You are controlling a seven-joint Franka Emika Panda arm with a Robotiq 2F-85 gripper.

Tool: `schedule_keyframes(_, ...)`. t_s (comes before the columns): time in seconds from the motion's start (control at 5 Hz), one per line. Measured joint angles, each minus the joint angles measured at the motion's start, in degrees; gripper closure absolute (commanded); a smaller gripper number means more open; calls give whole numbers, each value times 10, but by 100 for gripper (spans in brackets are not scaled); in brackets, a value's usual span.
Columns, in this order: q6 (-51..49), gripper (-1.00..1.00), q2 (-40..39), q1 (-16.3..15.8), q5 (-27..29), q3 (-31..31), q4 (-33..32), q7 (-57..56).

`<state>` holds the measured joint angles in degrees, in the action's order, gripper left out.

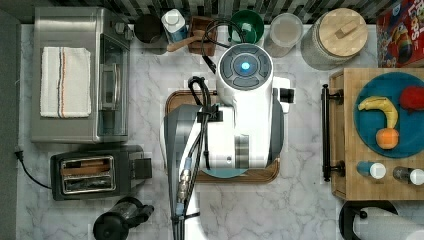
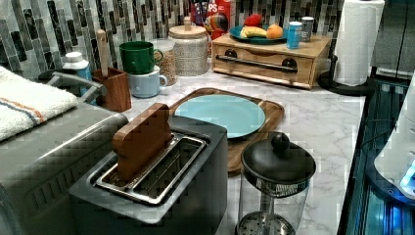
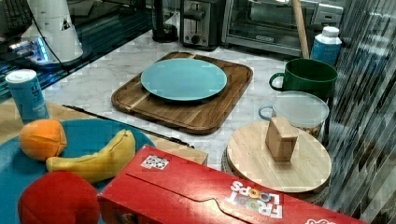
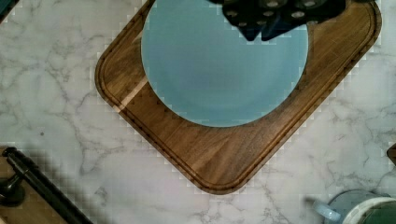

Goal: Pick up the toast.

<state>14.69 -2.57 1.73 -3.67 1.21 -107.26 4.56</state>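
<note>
The toast is a tan-brown slice standing upright in one slot of the black-and-chrome toaster, sticking well out of it. The top view shows the toast in the toaster at the top view's lower left. My arm hangs over the blue plate on the wooden board, well away from the toaster. In the wrist view my gripper is above the plate, its dark fingers shut together with nothing between them.
A toaster oven with a folded towel on top stands beside the toaster. A French press sits by the toaster's front. Mugs and jars line the tiled wall. A wooden stand with fruit and a paper-towel roll are on the far side.
</note>
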Motion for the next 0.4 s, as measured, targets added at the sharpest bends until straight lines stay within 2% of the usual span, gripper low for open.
schedule_keyframes(0.4, 3, 100, 0, 1, 0, 1, -11, 1)
